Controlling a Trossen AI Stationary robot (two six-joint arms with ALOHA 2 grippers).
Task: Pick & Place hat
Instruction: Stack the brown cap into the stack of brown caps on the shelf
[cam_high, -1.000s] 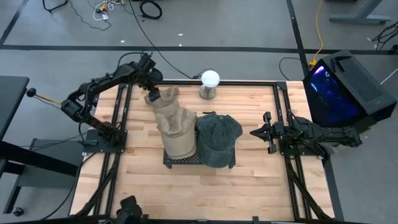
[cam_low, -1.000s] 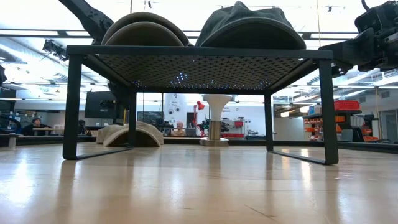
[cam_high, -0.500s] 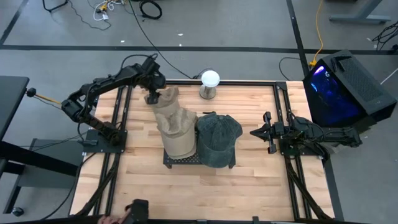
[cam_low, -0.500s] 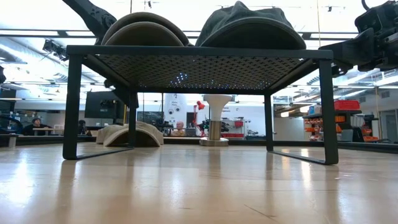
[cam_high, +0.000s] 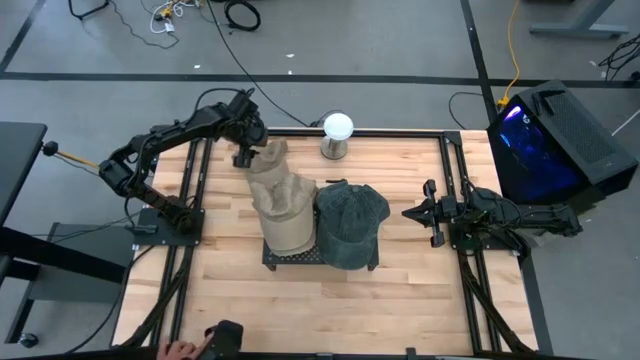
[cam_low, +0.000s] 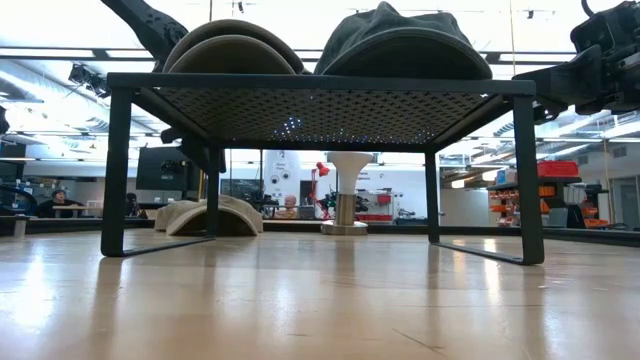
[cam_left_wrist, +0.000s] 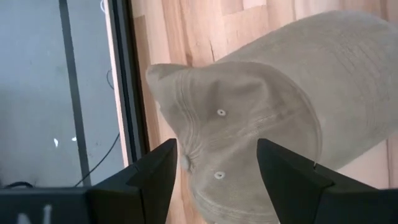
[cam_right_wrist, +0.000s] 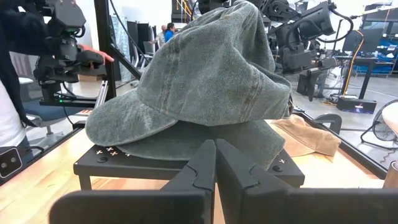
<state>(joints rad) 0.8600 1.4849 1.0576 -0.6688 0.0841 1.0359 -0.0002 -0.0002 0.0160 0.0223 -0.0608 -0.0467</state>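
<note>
Left pincer (cam_left_wrist: 214, 177) nudged back, open over tan hat (cam_left_wrist: 261, 99), lamp (cam_high: 337, 135) nearby.

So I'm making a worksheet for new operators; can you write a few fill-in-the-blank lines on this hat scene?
1. The left hand hovers with open fingers over the ____ hat.
2. The grey hat rests on a black ____.
3. The right hand waits over the table, its fingers ____.

Missing words: tan; rack; shut

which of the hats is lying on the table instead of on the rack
The tan hat under the open left gripper lies on the wood; the others, tan and grey, sit on the black rack.
</note>
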